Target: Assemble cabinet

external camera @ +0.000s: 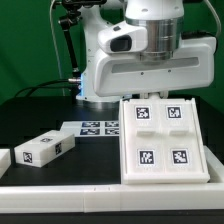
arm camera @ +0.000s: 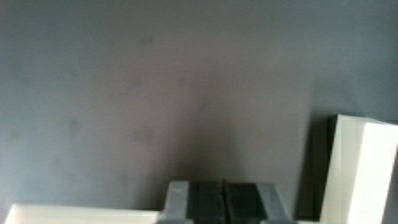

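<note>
Item: one white jointed robot arm [external camera: 112,40], which we see coming down from the exterior view's top, its grey wrist cylinder [external camera: 157,35] upright. Item: one two-finger gripper [arm camera: 228,203], pointing downward. Its dark fingers [arm camera: 208,203] sit close together in the wrist view; they are closed.

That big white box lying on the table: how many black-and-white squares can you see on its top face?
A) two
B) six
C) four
C: the big white box shows four black-and-white squares, two on each of its two side-by-side panels, in two rows of two.
</note>
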`<state>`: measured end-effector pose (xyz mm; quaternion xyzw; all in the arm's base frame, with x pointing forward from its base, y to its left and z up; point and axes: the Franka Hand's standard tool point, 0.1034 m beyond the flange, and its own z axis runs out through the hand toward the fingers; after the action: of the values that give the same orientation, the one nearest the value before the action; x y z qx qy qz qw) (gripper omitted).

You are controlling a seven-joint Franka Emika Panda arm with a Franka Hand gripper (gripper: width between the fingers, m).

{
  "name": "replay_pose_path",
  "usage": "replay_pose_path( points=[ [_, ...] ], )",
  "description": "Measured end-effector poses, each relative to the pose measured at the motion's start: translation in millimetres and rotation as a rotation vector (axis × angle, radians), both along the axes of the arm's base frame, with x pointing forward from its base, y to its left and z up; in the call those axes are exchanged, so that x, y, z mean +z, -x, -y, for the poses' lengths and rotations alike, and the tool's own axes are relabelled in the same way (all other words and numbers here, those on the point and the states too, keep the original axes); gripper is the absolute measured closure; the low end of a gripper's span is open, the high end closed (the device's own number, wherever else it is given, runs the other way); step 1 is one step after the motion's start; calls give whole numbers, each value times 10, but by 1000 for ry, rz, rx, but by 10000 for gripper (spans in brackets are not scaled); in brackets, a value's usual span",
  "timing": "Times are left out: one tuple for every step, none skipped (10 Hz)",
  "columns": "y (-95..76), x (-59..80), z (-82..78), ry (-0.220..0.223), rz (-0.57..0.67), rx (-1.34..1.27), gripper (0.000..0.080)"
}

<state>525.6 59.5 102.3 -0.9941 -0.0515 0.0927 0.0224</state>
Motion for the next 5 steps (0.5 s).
replay_pose_path(
  points=[
    [-48,75,9,0,-12,0,797],
    [-81,128,21,0,-20,0,797],
    [-91,157,33,-1,-35,1,797],
    [-100,167,29,0,-42,2,797],
    [-82,152,27,0,-45,3,797]
  ],
)
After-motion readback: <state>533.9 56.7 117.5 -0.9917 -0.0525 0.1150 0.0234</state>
